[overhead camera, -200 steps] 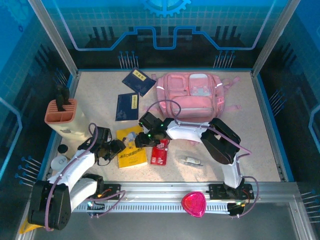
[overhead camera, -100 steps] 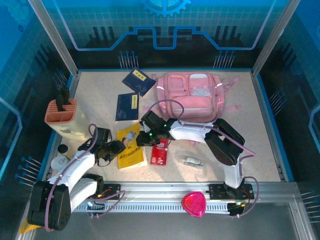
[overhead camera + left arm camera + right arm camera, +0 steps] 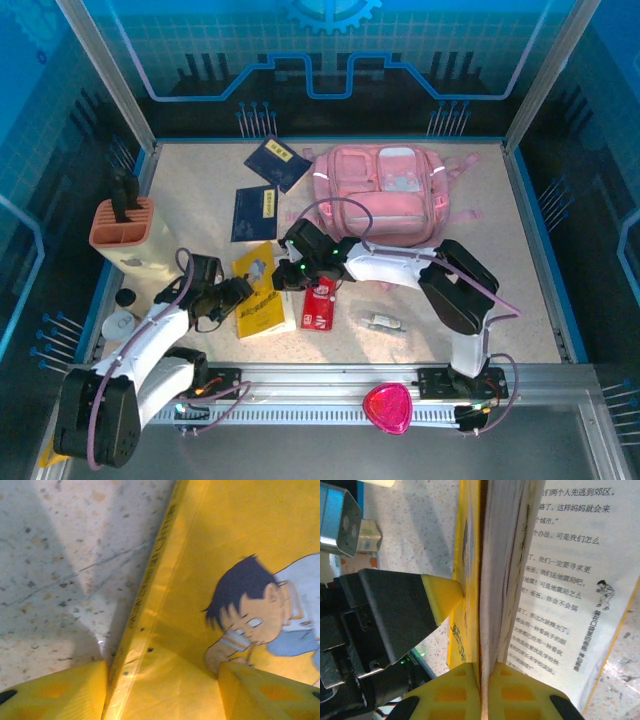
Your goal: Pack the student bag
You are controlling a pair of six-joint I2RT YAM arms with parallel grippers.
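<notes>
Lying on the metal rail [image 3: 320, 380] at the near edge is a pink heart-shaped object [image 3: 387, 407]. Just beyond it, the right gripper [image 3: 482, 680] has its 2 yellow pads pressed together on the cover and pages of a yellow paperback book with a cartoon boy on its cover [image 3: 262, 300], which is partly open. The left gripper [image 3: 160, 695] has its fingers spread apart on either side of the book's spine edge, and 1 fingertip [image 3: 442, 597] touches the cover.

A red packet [image 3: 320, 305] lies just beside the book on the speckled beige tabletop [image 3: 500, 290], with a small clear item [image 3: 385, 322] near it. At the left stands a salmon desk organiser [image 3: 122, 225]. Farther back lie a navy booklet [image 3: 255, 213] and a second navy booklet [image 3: 278, 162]. The student bag [image 3: 380, 190], a large soft pink fabric backpack, lies at the far centre, apart from both grippers. Blue panelled walls [image 3: 330, 60] enclose the cell.
</notes>
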